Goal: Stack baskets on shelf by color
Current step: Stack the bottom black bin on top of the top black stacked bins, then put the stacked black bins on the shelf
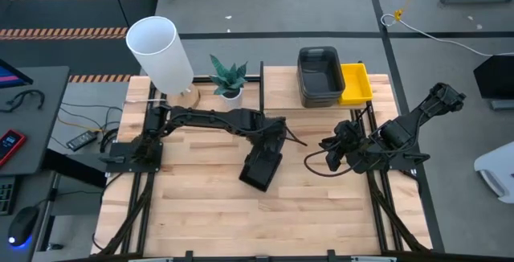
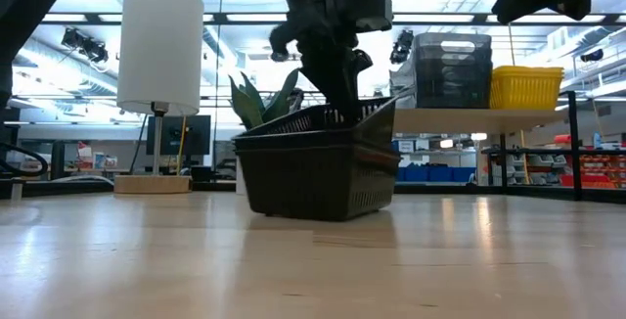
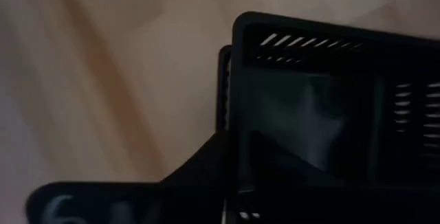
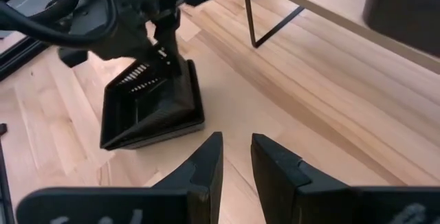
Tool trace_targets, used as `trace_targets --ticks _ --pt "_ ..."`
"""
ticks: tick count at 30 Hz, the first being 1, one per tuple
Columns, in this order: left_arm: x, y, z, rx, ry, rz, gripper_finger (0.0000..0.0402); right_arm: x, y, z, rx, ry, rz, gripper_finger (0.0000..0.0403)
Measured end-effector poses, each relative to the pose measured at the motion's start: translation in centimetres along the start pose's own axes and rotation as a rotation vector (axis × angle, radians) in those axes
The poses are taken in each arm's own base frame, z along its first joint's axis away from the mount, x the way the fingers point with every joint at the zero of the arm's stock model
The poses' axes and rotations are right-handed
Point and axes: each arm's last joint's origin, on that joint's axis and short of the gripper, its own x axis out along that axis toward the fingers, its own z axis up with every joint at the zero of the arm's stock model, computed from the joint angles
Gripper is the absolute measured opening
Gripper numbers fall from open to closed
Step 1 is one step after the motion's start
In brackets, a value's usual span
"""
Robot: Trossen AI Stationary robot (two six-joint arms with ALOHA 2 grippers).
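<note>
Writing: none legible on any basket; pale marks on the right tool's finger bases are too blurred to read.

Landmark: shelf [image 1: 321,93], a light-wood board on black uprights, at the far edge of the surface [image 1: 209,214].

Item 1: black mesh baskets [image 1: 262,168]. A nested stack with slotted walls and dark solid rims; at least two rims show, exact count unclear. They stand on the surface, well short of the shelf and toward its left-arm side. The upper basket sits tilted, one end raised above the one beneath it.

Item 2: smoky grey baskets [image 1: 319,75]. Rounded corners, translucent dark walls, nested in a stack on the shelf.

Item 3: yellow baskets [image 1: 356,83]. Bright yellow with ribbed walls, on the shelf, just beside the grey stack on its right-arm side.

Item 4: left tool [image 1: 268,143]. Reaches down into the black stack at its shelf-side end, fingers at the tilted basket's wall; whether it is clenched on the wall or released cannot be told.

Item 5: right tool [image 4: 236,157]. Held above the surface, off to the right-arm side of the black stack; fingers slightly parted with a narrow gap, grasping nothing.

Other: white lamp [image 1: 161,53] and potted plant [image 1: 230,79], beside the shelf's left-arm end.
</note>
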Motion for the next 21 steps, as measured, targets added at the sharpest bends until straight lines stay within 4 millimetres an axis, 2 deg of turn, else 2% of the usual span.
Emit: trace_targets --ticks 6,11,17,21 --pt "0.0 -0.2 0.0 -0.041 -0.021 -0.061 0.0129 0.0 0.0 0.0 0.001 -0.001 0.003 0.0082" --pt "0.0 0.8 -0.5 -0.136 -0.028 -0.063 0.0169 0.0 0.1 0.0 0.002 -0.003 0.006 0.0082" --pt "-0.1 1.7 -0.9 -0.207 -0.009 -0.015 0.0163 0.0 0.2 0.1 0.000 -0.006 0.020 0.0082" --pt "0.0 1.5 -0.8 -0.204 -0.009 -0.016 0.0146 0.0 0.2 0.1 0.000 -0.005 0.021 0.0082"
